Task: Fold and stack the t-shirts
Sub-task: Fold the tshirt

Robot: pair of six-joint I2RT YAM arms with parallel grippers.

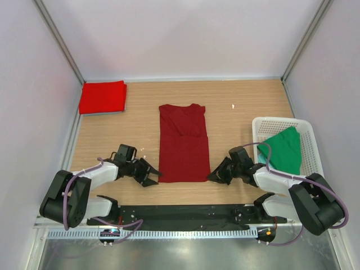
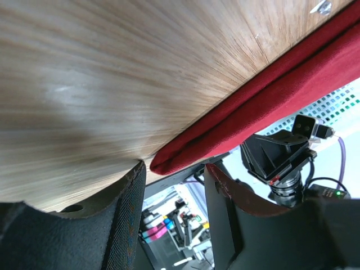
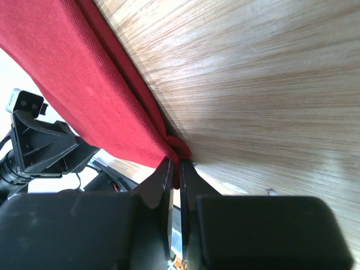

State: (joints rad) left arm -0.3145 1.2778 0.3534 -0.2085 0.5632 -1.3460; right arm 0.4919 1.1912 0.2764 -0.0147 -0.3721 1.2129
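Two tools sit at the near corners of the maroon t-shirt (image 1: 183, 143), which lies flat mid-desk (image 1: 247, 107) as a narrow strip. Its long axis runs near to far, with the collar pointing away from the arms. The left tool (image 1: 151, 179) gapes wide and grips nothing, the shirt's near-left corner right at its mouth. The right tool (image 3: 175, 169) is pinched nearly closed on the near-right corner. A folded bright red t-shirt (image 1: 102, 97) rests at the far left. A green t-shirt (image 1: 284, 149) lies in the white basket (image 1: 281, 121).

Maroon t-shirt (image 1: 183, 143), bright red t-shirt (image 1: 102, 97), green t-shirt (image 1: 284, 149), white basket (image 1: 281, 120), wood-grain table (image 1: 247, 107).
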